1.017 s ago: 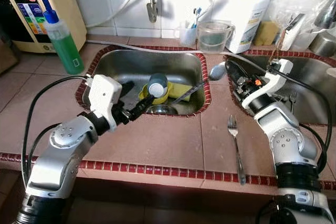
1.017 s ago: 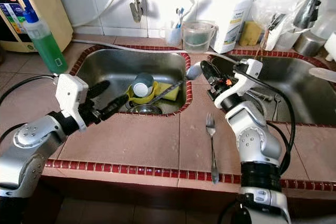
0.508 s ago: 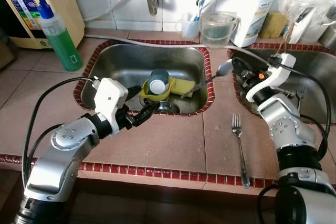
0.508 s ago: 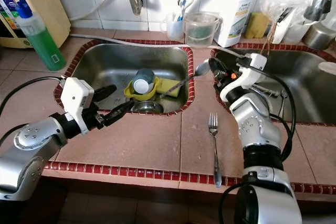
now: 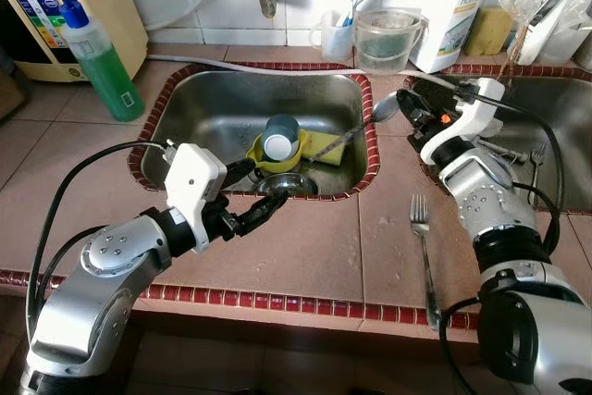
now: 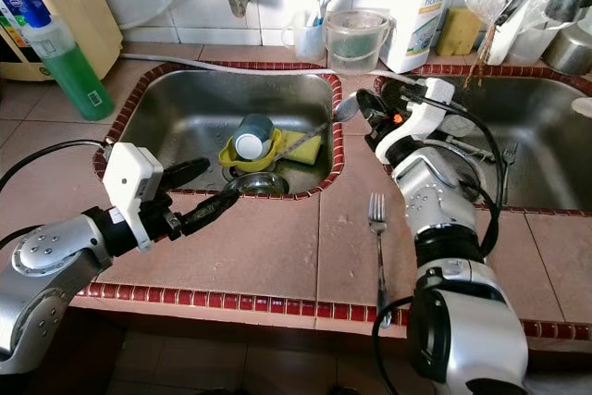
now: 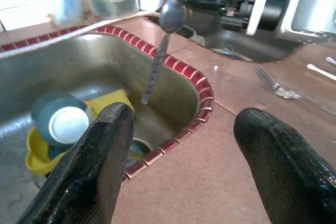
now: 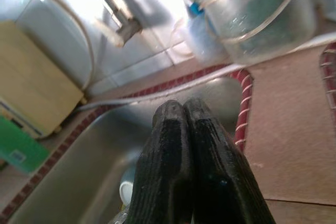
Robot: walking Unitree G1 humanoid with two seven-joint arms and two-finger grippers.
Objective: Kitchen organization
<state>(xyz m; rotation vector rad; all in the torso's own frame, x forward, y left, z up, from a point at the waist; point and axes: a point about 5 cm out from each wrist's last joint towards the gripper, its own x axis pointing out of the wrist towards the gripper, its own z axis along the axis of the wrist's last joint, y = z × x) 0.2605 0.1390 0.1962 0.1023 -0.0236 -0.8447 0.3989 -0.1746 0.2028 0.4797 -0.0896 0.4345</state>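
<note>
Your left gripper (image 5: 248,195) hangs over the near rim of the left sink (image 5: 199,104), its fingers (image 7: 92,171) spread wide with nothing between them. Just beyond those open jaws sits a grey cup (image 5: 277,139) on its side in a yellow bowl (image 5: 262,160), with the drain below. Your right gripper (image 6: 367,104) sits over the tiled strip between the two basins, its fingers (image 8: 184,171) pressed tight together. A spoon (image 5: 354,129) hangs in the air over the sink rim, its bowl right at those closed tips; they hold it. A fork (image 5: 422,256) lies on the counter, nearer you than the right jaws.
</note>
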